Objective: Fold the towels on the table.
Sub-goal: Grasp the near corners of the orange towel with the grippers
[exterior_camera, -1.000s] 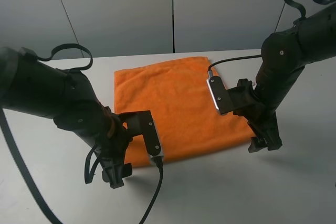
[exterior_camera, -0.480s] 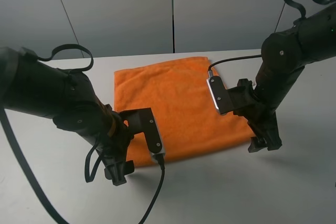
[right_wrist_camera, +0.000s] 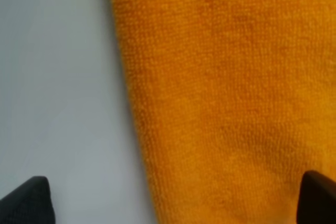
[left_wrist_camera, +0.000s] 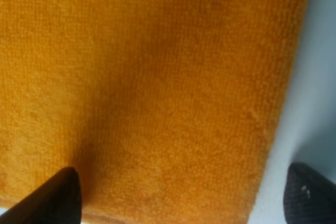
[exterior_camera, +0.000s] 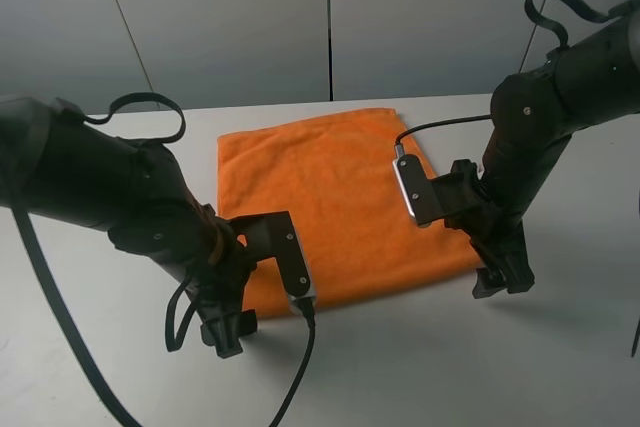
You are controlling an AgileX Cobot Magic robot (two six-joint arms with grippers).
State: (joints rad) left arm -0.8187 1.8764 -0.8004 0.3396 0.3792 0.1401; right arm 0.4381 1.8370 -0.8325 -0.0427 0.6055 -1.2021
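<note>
- The table (exterior_camera: 450,367), plain, pale and far wider than the cloth, lies under both claws
- The orange microfibre towel (exterior_camera: 330,192) lies flat and unfolded on it, spread between the two claws and running away from them toward the far side; no fold is made yet, so I judge the task to be at its first step, the reach for the near corners
- The left gripper (exterior_camera: 226,332) points down at the near corner on its own side, jaws spread wide and holding nothing; I cannot tell whether its tips touch the table
- The right gripper (exterior_camera: 502,282) hangs low at the opposite near corner, also released, with nothing between its jaws
- In the left wrist view one fingertip (left_wrist_camera: 55,198) is over the cloth and the other (left_wrist_camera: 310,195) over bare table, so the towel's side edge and its corner sit between them
- In the right wrist view one fingertip (right_wrist_camera: 26,200) is over bare table and the other (right_wrist_camera: 317,198) over cloth, with the towel's edge running between; the corner itself is out of that view
- The next move, as I judge it, calls for each claw to settle onto the table, pinch only the top of the fuzzy edge, then lift both corners together and carry them over to the far edge
</note>
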